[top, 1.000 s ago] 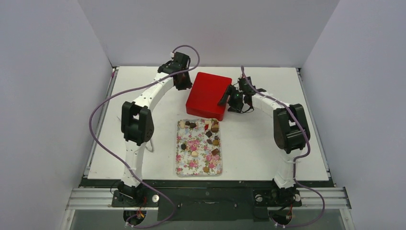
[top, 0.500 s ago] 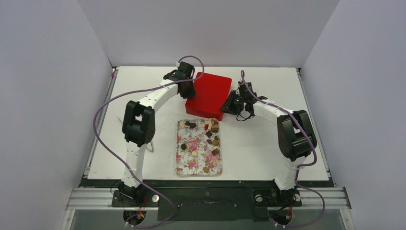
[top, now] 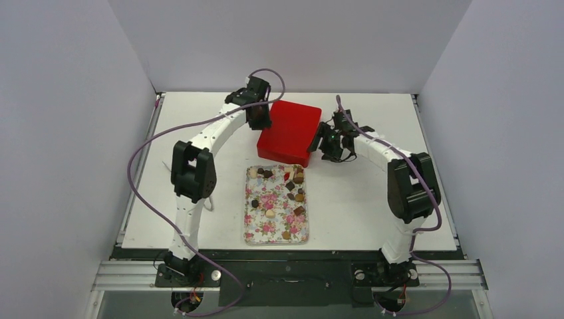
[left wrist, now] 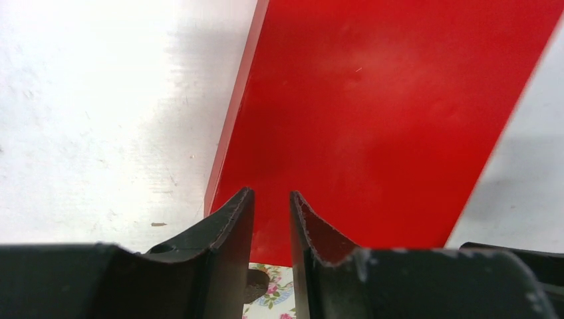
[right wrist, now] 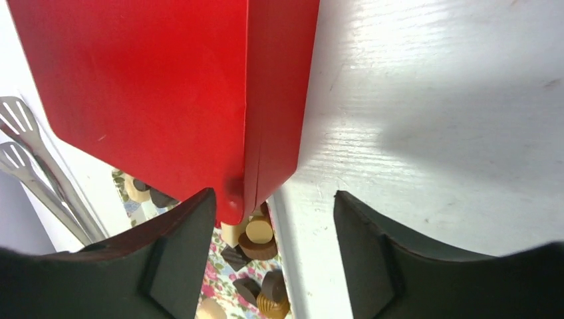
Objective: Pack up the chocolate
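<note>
The chocolate (top: 293,187) lies as several small brown, tan and cream pieces on a floral tray (top: 261,226). A closed red box (top: 289,129) sits just behind the tray. My left gripper (top: 261,121) is at the box's left edge. In the left wrist view its jaws (left wrist: 271,194) stand a narrow gap apart over the red lid (left wrist: 379,113), with nothing between them. My right gripper (top: 320,141) is wide open at the box's right side. In the right wrist view it (right wrist: 275,194) straddles the box's near corner (right wrist: 233,193), with chocolates (right wrist: 259,239) below.
Metal tongs (right wrist: 26,153) lie on the white table left of the tray. White walls enclose the table on three sides. Purple cables loop off both arms. The tray's far edge lies close under the box's front side.
My left gripper has shifted slightly at the box's left edge. My right gripper has shifted slightly along the right side. The box has turned a little.
</note>
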`<state>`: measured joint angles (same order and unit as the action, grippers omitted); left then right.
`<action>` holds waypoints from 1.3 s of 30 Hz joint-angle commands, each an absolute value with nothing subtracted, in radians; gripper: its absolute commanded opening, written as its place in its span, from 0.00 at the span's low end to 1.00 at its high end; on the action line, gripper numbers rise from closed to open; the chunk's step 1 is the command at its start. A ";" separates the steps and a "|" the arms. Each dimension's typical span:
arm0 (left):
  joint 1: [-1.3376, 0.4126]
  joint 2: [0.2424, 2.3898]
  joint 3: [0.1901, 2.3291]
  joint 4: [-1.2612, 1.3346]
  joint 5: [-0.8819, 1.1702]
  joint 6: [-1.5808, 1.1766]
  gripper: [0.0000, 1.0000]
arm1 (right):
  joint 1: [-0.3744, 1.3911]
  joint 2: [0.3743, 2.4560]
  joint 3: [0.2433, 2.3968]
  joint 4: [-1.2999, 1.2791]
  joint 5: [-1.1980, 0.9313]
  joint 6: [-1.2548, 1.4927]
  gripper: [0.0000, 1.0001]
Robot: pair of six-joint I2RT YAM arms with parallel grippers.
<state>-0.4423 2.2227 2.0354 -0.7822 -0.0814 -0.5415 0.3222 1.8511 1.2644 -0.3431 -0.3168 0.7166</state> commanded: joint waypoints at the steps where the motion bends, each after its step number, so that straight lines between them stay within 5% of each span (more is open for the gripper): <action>1: -0.436 2.123 2.209 -0.841 -0.115 -0.482 0.25 | 0.283 1.744 1.426 -0.454 -0.302 0.689 0.65; 5: -0.438 1.962 2.096 -0.799 -0.095 -0.468 0.46 | 0.270 1.663 1.502 -0.463 -0.315 0.705 0.68; 10: -0.440 1.698 1.804 -0.662 -0.074 -0.469 0.99 | 0.277 1.507 1.411 -0.398 -0.292 0.734 0.69; 20: -0.445 1.259 1.381 -0.573 -0.101 -0.436 0.96 | 0.285 1.181 1.154 -0.319 -0.192 0.738 0.71; 39: -0.444 1.174 1.302 -0.560 -0.102 -0.423 0.96 | 0.282 1.056 1.070 -0.275 -0.183 0.742 0.74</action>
